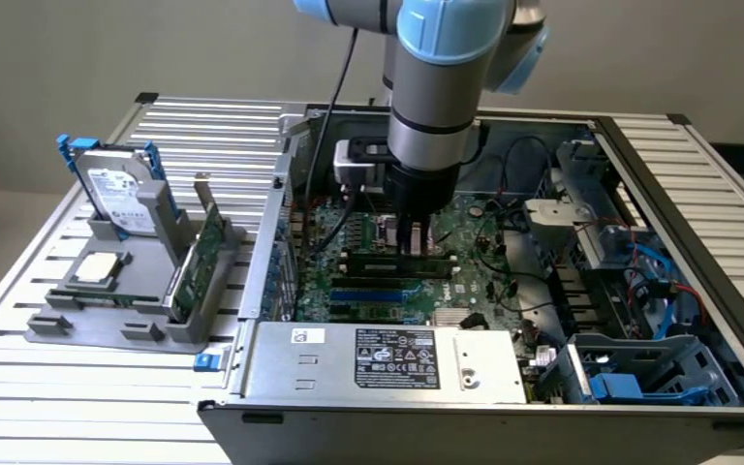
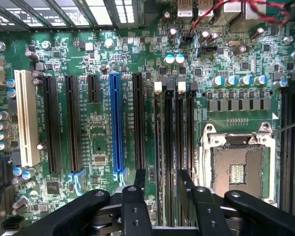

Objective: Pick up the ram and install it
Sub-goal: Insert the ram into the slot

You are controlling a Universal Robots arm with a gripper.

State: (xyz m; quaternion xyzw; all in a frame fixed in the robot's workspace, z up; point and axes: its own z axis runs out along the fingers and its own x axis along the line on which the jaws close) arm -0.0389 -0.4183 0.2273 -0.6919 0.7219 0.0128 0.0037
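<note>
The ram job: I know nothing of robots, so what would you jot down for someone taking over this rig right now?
Gripper: fingers apart with nothing between them, low inside the computer case, over the memory slots.
Ram: stands on edge in a slot on the board, right under the gripper.
Done: the ram is out of the gripper and at its slot.
Left: I cannot tell whether it is pressed fully home, so check that.

Bright, even light; soft shadows, little glare.
</note>
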